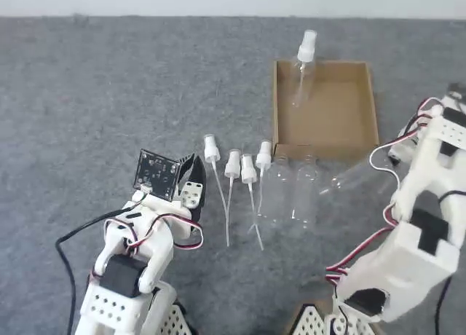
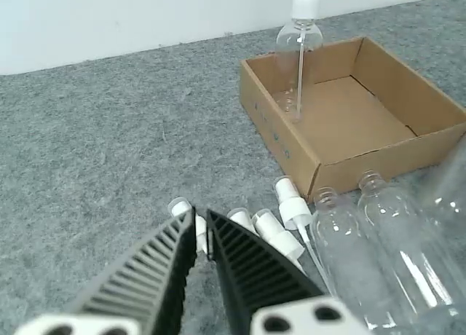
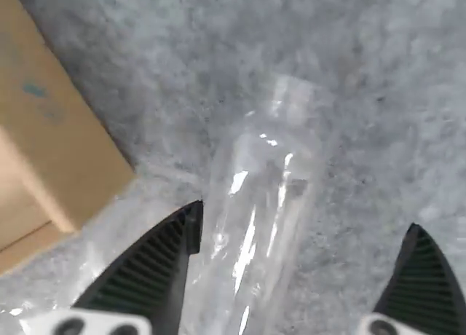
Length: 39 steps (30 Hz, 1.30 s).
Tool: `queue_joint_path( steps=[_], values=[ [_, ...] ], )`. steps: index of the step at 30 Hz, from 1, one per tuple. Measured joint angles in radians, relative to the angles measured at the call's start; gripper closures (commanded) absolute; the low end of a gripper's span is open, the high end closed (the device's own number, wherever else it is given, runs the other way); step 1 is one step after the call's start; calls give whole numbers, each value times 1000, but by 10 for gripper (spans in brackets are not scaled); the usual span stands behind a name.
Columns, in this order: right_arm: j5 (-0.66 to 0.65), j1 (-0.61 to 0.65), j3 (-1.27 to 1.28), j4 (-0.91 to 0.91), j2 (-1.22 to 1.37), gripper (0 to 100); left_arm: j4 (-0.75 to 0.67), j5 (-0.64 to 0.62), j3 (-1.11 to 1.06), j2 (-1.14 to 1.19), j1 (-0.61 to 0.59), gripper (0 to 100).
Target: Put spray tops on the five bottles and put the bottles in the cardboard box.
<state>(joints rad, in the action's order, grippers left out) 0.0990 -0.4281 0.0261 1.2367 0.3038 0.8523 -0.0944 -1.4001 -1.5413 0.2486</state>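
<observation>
Currently | left jaws pressed together, just beside loose spray tops (image 1: pixel 231 164) | right jaws spread astride lying bottle (image 3: pixel 266 196), cardboard box (image 3: pixel 51 153) wall near | capped bottle (image 1: pixel 302 80) inside.

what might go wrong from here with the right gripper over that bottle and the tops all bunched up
The clear bottle lies on its side inside the open right gripper; being round, it may roll away when squeezed. The spray tops lie bunched, tubes crossing, so the left gripper could drag neighbours.
</observation>
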Motion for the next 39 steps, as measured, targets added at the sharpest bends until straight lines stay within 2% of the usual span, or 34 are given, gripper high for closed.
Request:
queue_joint_path(
  steps=[10, 18, 31, 37, 39],
  values=[
    [0, -38, 0, 0, 77, 653, 0, 0, 0, 0, 0, 988],
    [-150, -146, 0, -31, 77, 914, 0, 0, 0, 0, 0, 988],
    [-844, -290, 0, -60, 77, 936, 5, 0, 54, 48, 0, 988],
    [-1037, -325, 32, -69, 74, 936, 15, 0, 296, 431, 0, 981],
    [-1085, -328, 43, -71, 71, 936, 15, 0, 391, 586, 0, 944]
  ],
)
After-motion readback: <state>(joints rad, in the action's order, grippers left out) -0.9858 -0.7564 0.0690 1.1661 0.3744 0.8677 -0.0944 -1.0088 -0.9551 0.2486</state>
